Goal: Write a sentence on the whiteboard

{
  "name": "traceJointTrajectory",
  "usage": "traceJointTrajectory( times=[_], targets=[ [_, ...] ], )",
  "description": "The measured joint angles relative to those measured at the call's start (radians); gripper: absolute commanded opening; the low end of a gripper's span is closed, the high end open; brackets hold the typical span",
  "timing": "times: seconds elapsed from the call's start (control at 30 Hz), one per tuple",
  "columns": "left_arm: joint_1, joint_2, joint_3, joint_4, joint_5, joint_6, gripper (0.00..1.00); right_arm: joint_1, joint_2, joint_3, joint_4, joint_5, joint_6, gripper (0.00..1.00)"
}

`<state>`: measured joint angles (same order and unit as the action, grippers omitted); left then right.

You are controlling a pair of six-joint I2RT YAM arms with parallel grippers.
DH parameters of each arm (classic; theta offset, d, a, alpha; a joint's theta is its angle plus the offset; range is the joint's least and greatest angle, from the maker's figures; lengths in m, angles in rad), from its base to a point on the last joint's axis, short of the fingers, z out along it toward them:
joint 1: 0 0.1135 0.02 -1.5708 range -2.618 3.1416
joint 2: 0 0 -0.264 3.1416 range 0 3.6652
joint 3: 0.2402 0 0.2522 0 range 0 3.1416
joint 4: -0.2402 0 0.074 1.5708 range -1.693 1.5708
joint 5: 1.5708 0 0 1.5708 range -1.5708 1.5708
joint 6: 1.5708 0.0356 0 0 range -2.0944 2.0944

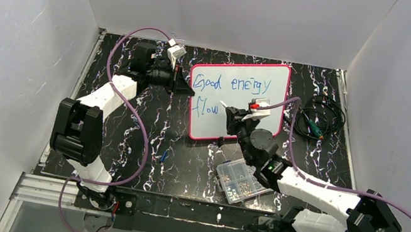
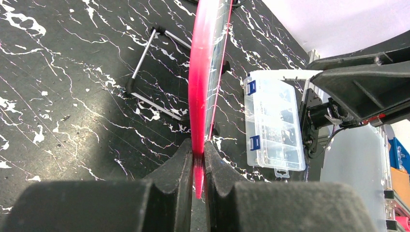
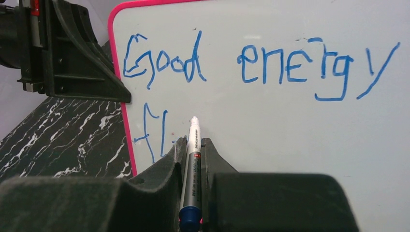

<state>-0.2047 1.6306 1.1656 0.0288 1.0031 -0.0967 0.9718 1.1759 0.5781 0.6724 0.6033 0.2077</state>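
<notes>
Left gripper (image 2: 196, 162) pinches the edge of the one board (image 2: 199, 82); right gripper (image 3: 194, 143) clamps one marker (image 3: 191, 169), its tip just ahead, by two blue lines (image 3: 263, 67).

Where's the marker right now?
In the right wrist view the marker is clamped in the right gripper, its tip at the lower line on the whiteboard, just right of the blue fl.

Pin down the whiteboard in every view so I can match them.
Top external: whiteboard at centre.
Left wrist: whiteboard edge-on, pink, up the middle.
Right wrist: whiteboard fills most of the picture.
Shared landmark: left gripper clamping its left edge.
</notes>
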Motion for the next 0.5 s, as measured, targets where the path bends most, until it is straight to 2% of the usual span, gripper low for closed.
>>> traceJointTrajectory(
  times=[0.5],
  targets=[
    [0.0,0.0,0.0,0.0,0.0,0.0,0.0,-0.01,0.036,-0.005,-0.035,0.034,0.002,0.01]
  ],
)
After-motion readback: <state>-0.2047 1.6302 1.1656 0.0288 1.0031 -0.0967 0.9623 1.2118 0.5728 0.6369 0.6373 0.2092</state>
